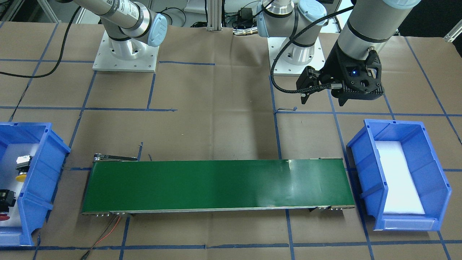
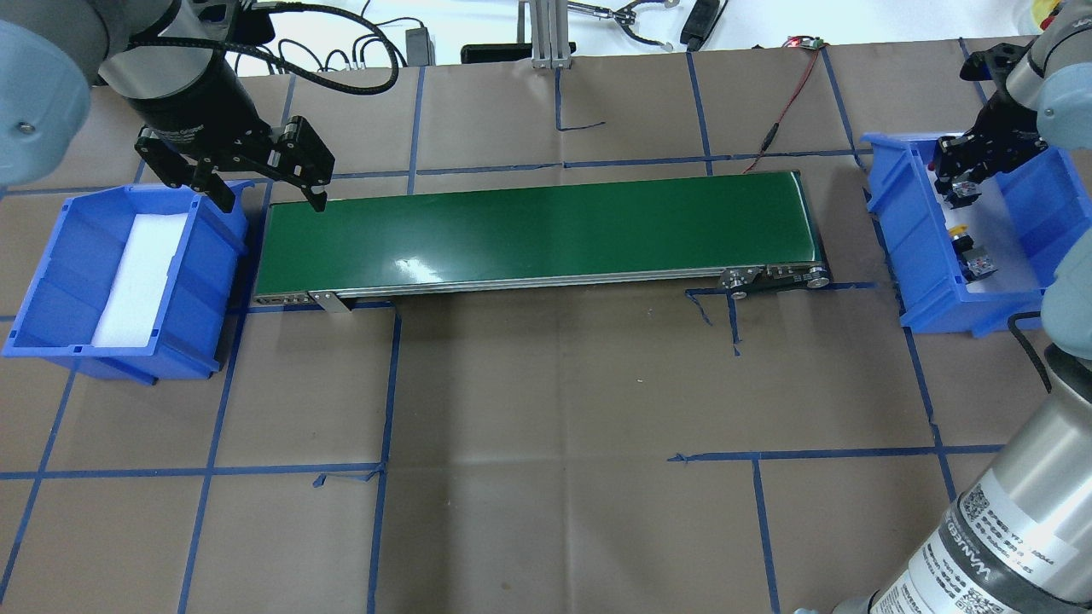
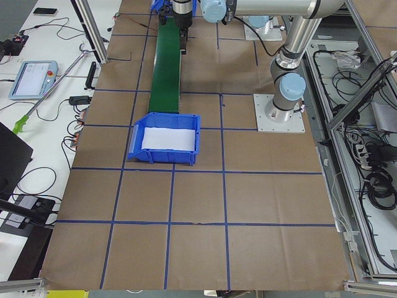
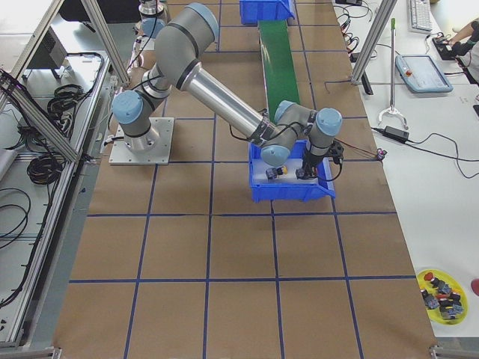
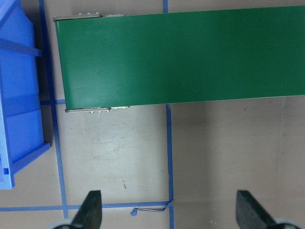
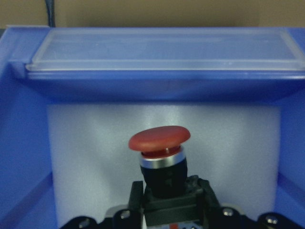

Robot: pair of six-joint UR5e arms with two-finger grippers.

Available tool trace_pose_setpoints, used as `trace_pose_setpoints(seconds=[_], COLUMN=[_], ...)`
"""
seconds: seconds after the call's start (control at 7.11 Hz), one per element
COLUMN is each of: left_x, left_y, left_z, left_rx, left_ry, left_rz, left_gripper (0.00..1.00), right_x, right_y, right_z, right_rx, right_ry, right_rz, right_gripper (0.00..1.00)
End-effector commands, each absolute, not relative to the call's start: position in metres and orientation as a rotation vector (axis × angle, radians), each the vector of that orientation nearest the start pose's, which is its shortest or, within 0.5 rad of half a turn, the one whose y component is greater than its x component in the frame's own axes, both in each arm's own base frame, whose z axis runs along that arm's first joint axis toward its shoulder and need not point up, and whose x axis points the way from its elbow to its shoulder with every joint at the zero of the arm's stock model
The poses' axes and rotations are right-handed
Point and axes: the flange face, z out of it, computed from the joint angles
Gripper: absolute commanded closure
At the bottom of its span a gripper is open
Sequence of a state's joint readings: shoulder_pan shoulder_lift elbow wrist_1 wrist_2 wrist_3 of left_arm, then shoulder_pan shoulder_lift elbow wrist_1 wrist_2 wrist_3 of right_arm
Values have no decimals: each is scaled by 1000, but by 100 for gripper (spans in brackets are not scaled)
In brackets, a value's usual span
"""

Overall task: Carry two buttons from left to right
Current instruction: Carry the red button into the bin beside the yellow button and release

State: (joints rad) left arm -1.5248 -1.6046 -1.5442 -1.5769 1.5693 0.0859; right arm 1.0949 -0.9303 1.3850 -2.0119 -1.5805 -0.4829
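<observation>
The red button sits between my right gripper's fingers, cap pointing at the bin's far wall, low over the white foam. The gripper is shut on its black body inside the blue bin on my right. The red cap just shows at the front view's left edge. The yellow button lies on the foam beside it, and also shows in the front view. My left gripper is open and empty, hovering by the green conveyor belt's left end.
A second blue bin with only white foam in it stands off the belt's left end, close to my left gripper. Blue tape lines cross the brown paper table cover. A red-black cable runs behind the belt's right end.
</observation>
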Motion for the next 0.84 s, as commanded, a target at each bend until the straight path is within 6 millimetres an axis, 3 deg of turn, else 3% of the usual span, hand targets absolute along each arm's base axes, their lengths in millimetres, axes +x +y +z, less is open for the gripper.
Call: trace_pose_setpoints(seconds=[0.0,0.28,0.42,0.7], left_x=[-110,-110,-110,-110], left_y=[-511,-511,-511,-511], left_z=[484,485,485,485], left_rx=[60,60,58,55], left_ry=[3143,3145,3143,3143], left_rz=[19,17,17,17], left_gripper=[0,0,0,0], right_x=[-203,-203,-202,-186], right_y=[-687,-686,-684,-659], right_z=[229,242,263,354], right_rx=[0,10,10,7], right_ry=[3139,3148,3159,3178], right_rz=[33,19,-16,-121], right_gripper=[1,0,0,0])
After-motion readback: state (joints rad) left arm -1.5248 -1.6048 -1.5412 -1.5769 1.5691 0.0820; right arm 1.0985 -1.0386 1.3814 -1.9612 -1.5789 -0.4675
